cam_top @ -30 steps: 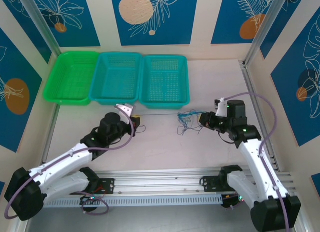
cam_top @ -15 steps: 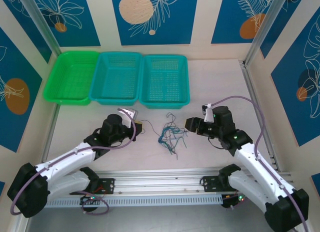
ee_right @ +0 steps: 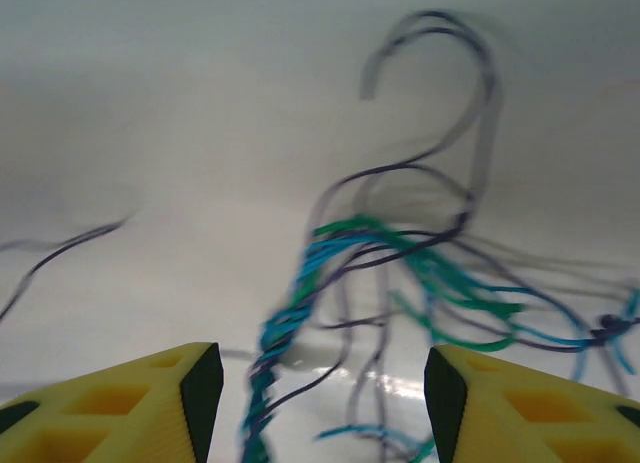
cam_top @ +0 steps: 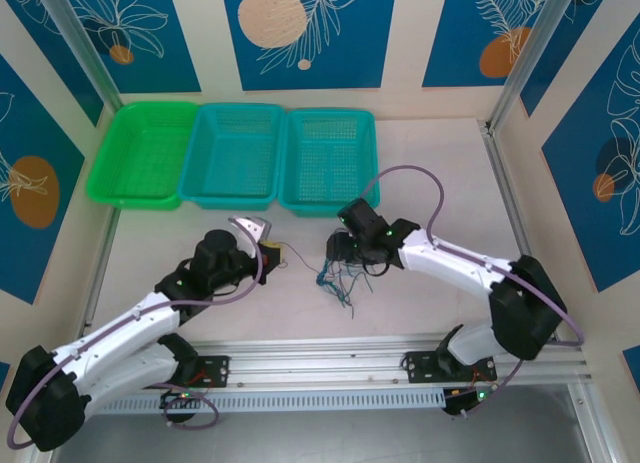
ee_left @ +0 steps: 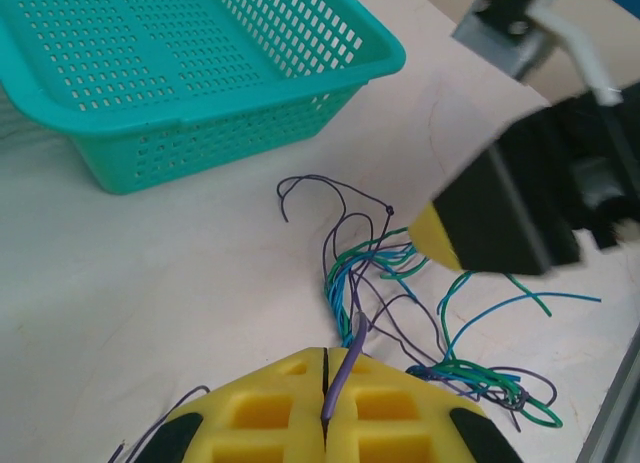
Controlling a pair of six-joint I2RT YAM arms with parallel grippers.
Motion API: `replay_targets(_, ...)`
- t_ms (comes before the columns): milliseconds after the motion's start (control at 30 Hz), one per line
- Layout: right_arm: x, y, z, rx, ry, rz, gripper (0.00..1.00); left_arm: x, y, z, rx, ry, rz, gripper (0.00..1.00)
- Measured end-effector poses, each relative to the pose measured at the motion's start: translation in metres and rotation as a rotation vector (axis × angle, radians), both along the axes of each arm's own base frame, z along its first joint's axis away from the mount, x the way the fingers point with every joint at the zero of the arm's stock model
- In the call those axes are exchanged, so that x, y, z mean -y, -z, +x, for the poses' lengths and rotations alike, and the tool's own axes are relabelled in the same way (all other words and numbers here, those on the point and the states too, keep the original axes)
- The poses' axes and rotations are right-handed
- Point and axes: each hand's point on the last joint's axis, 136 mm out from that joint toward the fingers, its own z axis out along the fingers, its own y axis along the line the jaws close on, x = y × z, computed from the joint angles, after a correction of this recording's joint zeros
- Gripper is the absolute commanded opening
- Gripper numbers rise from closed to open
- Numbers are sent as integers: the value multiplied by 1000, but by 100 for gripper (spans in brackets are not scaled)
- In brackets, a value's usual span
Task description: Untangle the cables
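Blue, green and purple cables (cam_top: 340,275) lie tangled on the tabletop (cam_top: 430,183) by a teal basket (cam_top: 330,208). The left tool (ee_left: 325,368) pinches one purple cable (ee_left: 350,348) tight. The right tool (ee_right: 314,383) hangs open just above the tangle.

The left arm (cam_top: 130,328) reaches forward to the middle, the left gripper (ee_left: 325,368) pinched tight on a purple cable (ee_left: 352,348). The right arm (cam_top: 450,263) bends across to the left, the right gripper (ee_right: 315,388) with jaws apart.
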Motion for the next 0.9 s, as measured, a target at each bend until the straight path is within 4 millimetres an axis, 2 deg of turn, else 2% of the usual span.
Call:
replay_targets(100,6,19,6,-81,105,-17,64,0,-1,-1,2,2,-2,0)
replay_targets(267,-20,37,7,-163,163,-21,70,1,0,-1,2,4,-1,0)
replay_targets(400,-36,54,16,-216,227,-61,68,0,-3,-2,9,2,-5,0)
replay_targets(500,-33,74,19,-256,269,-117,62,-4,-10,-3,28,-7,-14,0)
replay_targets(567,-32,72,21,-251,285,-121,53,-8,-13,-4,40,-23,-14,0)
replay_targets(700,-14,77,20,-251,332,-150,4,-24,-12,-2,48,-93,25,0)
replay_targets(733,-8,76,20,-251,344,-148,0,-29,-9,-2,43,-116,43,0)
replay_targets(900,36,57,26,-192,431,-88,0,-58,4,-4,5,-232,119,0)
